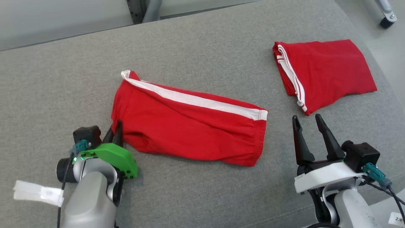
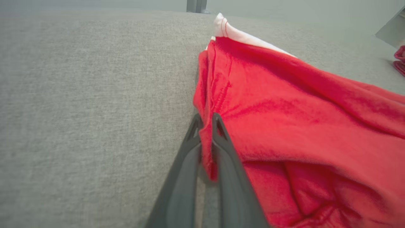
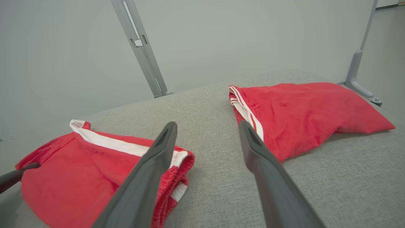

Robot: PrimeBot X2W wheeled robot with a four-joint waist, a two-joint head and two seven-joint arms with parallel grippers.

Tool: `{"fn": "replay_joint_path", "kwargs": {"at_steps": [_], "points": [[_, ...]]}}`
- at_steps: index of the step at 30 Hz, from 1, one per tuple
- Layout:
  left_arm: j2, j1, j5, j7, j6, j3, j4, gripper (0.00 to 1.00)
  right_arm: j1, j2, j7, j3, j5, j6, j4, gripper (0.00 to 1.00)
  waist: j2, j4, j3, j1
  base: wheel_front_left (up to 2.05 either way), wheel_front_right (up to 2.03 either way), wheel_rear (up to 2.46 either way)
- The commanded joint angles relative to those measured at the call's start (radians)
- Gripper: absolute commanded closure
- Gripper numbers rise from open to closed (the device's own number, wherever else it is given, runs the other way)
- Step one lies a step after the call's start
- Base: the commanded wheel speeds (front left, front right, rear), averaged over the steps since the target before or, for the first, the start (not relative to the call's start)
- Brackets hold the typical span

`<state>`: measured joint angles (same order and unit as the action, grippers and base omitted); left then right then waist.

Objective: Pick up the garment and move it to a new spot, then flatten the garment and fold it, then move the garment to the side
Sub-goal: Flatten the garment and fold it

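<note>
Looking down the right gripper here: wide open, nothing pinched, just bare grey counter in the gap. Down at lower left, a red garment with a white stripe along its far edge, elastic waistband end tucked behind the left-hand finger. Poking in from the left edge, a dark fingertip of the other arm, right against that cloth. Off to the upper right, well apart, a folded red garment with white trim. Behind all that, a slanted metal post, a bracket and pale wall.
</note>
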<state>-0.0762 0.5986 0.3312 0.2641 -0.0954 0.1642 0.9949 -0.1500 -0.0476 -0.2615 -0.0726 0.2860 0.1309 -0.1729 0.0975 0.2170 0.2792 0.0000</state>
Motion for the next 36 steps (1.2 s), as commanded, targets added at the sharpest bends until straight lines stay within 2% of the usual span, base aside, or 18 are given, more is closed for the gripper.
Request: {"fn": "replay_joint_path", "kwargs": {"at_steps": [1,8,15,16,17,18,24,30,36], "points": [[0.005,-0.05,0.007,-0.001,0.008,-0.01,-0.029,1.0,0.022,-0.003,-0.001,0.004,-0.01,-0.001,-0.007,0.0,-0.0001,-0.059,-0.056,0.0,0.0,0.0,0.0],[0.022,-0.237,0.013,-0.001,0.024,-0.03,-0.168,1.0,0.07,-0.003,-0.001,0.016,-0.026,-0.001,-0.018,0.0,-0.0001,-0.175,-0.12,0.0,0.0,0.0,0.0],[0.023,-0.356,0.053,-0.001,0.054,0.014,-0.276,1.0,0.068,-0.003,-0.001,0.009,-0.037,-0.001,-0.027,0.0,-0.0001,-0.236,-0.121,0.0,0.0,0.0,0.0],[0.024,-0.364,0.054,-0.001,0.056,0.017,-0.283,0.74,0.064,-0.003,-0.001,0.007,-0.036,-0.001,-0.028,0.0,-0.0001,-0.24,-0.119,0.0,0.0,0.0,0.0],[0.024,-0.369,0.055,-0.001,0.061,0.018,-0.292,0.09,0.061,-0.003,-0.001,0.005,-0.037,-0.001,-0.029,0.0,-0.0001,-0.242,-0.116,0.0,0.0,0.0,0.0],[0.024,-0.372,0.057,-0.001,0.065,0.019,-0.301,0.0,0.057,-0.003,-0.001,-0.001,-0.042,-0.001,-0.03,0.0,-0.0001,-0.244,-0.112,0.0,0.0,0.0,0.0],[0.024,-0.39,0.013,-0.001,0.089,0.018,-0.395,0.0,0.045,-0.003,-0.001,-0.037,-0.047,-0.001,-0.065,0.0,-0.0001,-0.271,-0.091,0.0,0.0,0.0,0.0],[0.024,-0.412,-0.012,-0.001,0.089,0.016,-0.481,0.0,0.014,-0.004,-0.001,-0.039,-0.029,-0.001,-0.222,0.0,-0.0001,-0.323,-0.079,0.0,0.0,0.0,0.0],[0.024,-0.418,-0.02,-0.001,0.092,0.02,-0.503,0.0,-0.021,-0.003,-0.001,-0.026,-0.013,-0.001,-0.348,0.0,-0.0001,-0.37,-0.066,0.0,0.0,0.0,0.0]]}}
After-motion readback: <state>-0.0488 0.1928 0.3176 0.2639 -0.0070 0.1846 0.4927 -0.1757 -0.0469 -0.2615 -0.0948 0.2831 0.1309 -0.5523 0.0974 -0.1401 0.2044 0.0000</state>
